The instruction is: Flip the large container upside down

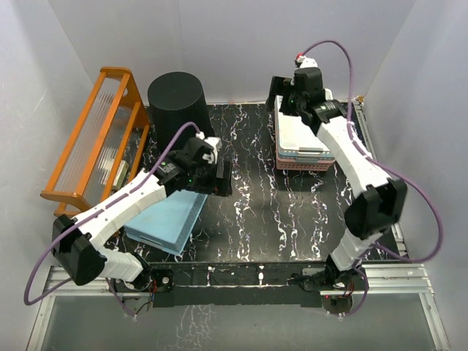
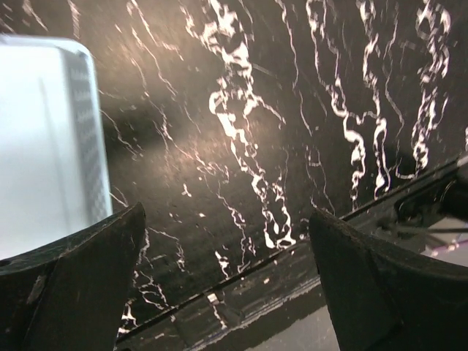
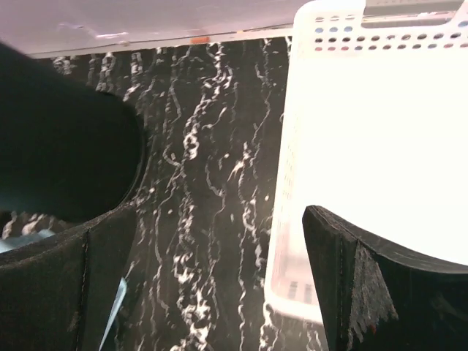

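— Where's the large container (image 1: pixel 177 99)?
— Far left of the desk (image 1: pixel 256 212), beside the orange rack (image 1: pixel 95 139), just beyond the left hand (image 2: pixel 227 212), untouched
— And the hands?
— Both spread, holding nothing; the right hand (image 3: pixel 219 212) hangs beside the white basket (image 3: pixel 365 146)

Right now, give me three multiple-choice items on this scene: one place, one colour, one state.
1. Where does the bin stand?
A. back left, by the rack
B. front right
C. on a basket stack

2. What colour is the front-left basket?
A. pink
B. blue
C. green

3. The left gripper is:
A. shut on the bin
B. shut on a basket
C. open, holding nothing

Answers:
1 A: the top view shows it at the rear, beside the rack.
2 B: it shows light blue in the top view.
3 C: its wrist view shows it spread wide with nothing held.
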`<state>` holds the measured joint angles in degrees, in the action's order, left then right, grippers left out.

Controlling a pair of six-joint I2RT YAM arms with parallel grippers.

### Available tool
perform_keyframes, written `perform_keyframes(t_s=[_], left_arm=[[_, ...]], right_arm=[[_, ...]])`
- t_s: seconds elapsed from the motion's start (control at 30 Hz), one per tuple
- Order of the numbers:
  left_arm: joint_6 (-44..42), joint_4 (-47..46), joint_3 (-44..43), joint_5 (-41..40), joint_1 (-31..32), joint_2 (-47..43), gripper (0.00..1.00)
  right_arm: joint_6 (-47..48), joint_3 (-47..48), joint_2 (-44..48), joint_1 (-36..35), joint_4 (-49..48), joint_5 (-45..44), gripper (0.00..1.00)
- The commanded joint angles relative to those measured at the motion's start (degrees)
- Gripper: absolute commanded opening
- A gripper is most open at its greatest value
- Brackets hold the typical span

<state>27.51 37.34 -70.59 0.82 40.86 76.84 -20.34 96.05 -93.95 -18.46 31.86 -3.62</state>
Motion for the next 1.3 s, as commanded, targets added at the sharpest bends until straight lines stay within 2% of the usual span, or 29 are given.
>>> perform_keyframes(t_s=[0.0, 0.1, 0.17, 0.37, 0.47, 0.5, 0.7, 0.77, 0.93, 1.07, 1.27], left_arm=[[2.7, -2.9, 3.0, 1.5, 3.8, 0.3, 0.94], [4.5, -3.3, 4.9, 0.3, 5.7, 1.0, 0.97], [5.6, -3.4, 5.8, 0.1, 5.9, 0.8, 0.99], [5.6, -1.9, 5.5, -1.0, 6.0, 0.2, 0.99], [5.1, -2.0, 5.4, -0.8, 5.9, 0.2, 0.99], [5.1, -2.2, 5.5, -0.6, 6.0, 0.3, 0.99], [5.1, -3.0, 5.7, 0.4, 6.0, 0.4, 0.99], [5.0, -2.8, 5.6, 0.5, 6.0, 0.7, 0.99], [4.9, -3.2, 5.7, 1.5, 6.0, 1.0, 0.99], [4.4, -2.8, 4.8, 2.6, 6.0, 1.3, 0.99], [4.6, -3.5, 5.4, 2.2, 6.0, 1.8, 0.99]], right_arm=[[4.8, 10.5, -12.8, -0.8, 9.1, -3.5, 0.98], [5.0, 15.9, -18.1, -0.7, 10.9, -7.4, 0.97], [5.0, 18.6, -20.4, -0.6, 12.0, -9.8, 0.91], [5.9, 19.1, -21.6, -0.4, 11.1, -13.2, 0.52], [6.0, 19.6, -22.2, -0.1, 11.4, -14.1, 0.25], [5.9, 19.7, -22.1, 0.0, 11.6, -14.8, 0.19], [6.2, 18.5, -20.5, 1.4, 10.9, -15.5, 0.04], [6.4, 18.7, -20.6, 2.1, 11.0, -14.9, 0.04], [7.2, 19.1, -21.4, 3.2, 11.4, -12.7, 0.21], [7.5, 19.2, -22.8, 3.4, 12.1, -11.4, 0.23], [7.8, 19.1, -22.8, 3.6, 11.6, -10.6, 0.21]])
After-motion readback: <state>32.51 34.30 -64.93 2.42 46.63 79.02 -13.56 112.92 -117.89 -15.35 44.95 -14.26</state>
